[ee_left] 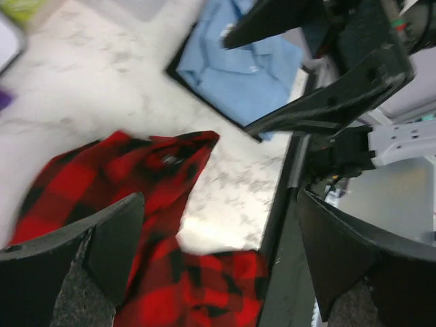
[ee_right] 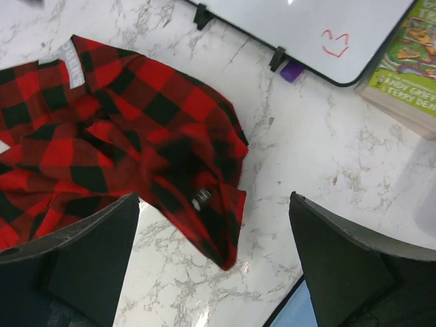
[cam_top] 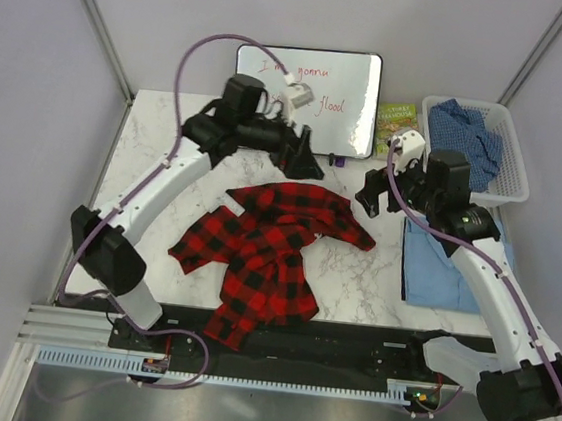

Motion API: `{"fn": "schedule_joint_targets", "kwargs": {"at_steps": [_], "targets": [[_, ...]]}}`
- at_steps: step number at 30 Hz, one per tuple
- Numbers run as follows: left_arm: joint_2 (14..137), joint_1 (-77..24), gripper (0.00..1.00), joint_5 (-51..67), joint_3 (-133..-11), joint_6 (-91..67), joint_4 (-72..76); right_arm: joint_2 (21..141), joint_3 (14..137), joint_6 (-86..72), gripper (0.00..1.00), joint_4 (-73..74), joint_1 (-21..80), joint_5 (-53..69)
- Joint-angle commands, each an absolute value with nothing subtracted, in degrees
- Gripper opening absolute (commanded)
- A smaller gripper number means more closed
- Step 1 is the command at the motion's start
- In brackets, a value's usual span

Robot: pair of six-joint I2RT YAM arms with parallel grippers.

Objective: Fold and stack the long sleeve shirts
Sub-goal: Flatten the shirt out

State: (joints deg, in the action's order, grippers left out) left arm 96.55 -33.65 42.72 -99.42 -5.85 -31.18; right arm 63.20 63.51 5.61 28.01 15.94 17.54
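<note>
A red-and-black checked flannel shirt [cam_top: 267,249] lies crumpled in the middle of the marble table [cam_top: 156,157]. It also shows in the left wrist view [ee_left: 102,177] and the right wrist view [ee_right: 122,129]. A light blue collared shirt [cam_top: 435,272] [ee_left: 238,71] lies folded flat at the right. A darker blue speckled shirt [cam_top: 470,135] sits in a basket at the back right. My left gripper [cam_top: 304,161] [ee_left: 218,266] hovers open above the flannel's far edge. My right gripper [cam_top: 371,195] [ee_right: 214,259] is open above the flannel's right tip. Neither holds anything.
A whiteboard [cam_top: 310,78] with red writing stands at the back, with a small purple object [cam_top: 337,159] at its foot. A green book [cam_top: 396,117] lies beside it. The white basket [cam_top: 509,189] sits at the back right. A black rail [cam_top: 346,353] runs along the near edge.
</note>
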Motion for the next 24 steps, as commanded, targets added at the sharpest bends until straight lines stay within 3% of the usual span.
{"fn": "schedule_joint_targets", "kwargs": {"at_steps": [1, 6, 11, 17, 20, 22, 23, 24], "targets": [[84.4, -18.8, 1.0, 44.5, -87.6, 4.8, -39.0, 68.2, 66.1, 10.8, 0.98, 30.0, 16.7, 25.3], [80.4, -15.0, 0.99, 30.4, -70.8, 22.8, -48.3, 79.8, 70.4, 18.5, 0.98, 33.8, 27.1, 16.6], [80.3, -12.2, 0.97, 22.3, -57.6, 24.3, -44.9, 90.2, 75.5, 20.8, 0.94, 33.6, 36.0, 8.5], [83.2, -8.5, 0.94, 14.0, -51.5, 24.0, -39.3, 98.0, 76.5, 20.4, 0.93, 35.2, 38.6, 3.2], [86.3, -7.7, 0.87, 12.5, -50.5, 24.3, -37.3, 99.5, 74.8, 21.2, 0.93, 34.7, 39.0, 0.4], [88.5, -7.6, 0.72, 12.0, -50.7, 24.6, -36.6, 100.5, 74.4, 21.8, 0.84, 33.6, 38.9, -2.7], [89.1, -7.6, 0.58, 11.5, -51.4, 24.3, -36.0, 101.2, 74.6, 22.2, 0.8, 33.6, 38.9, -4.9], [89.6, -7.5, 0.51, 10.6, -51.9, 24.3, -35.9, 101.4, 74.9, 22.3, 0.76, 33.5, 38.9, -5.5]]}}
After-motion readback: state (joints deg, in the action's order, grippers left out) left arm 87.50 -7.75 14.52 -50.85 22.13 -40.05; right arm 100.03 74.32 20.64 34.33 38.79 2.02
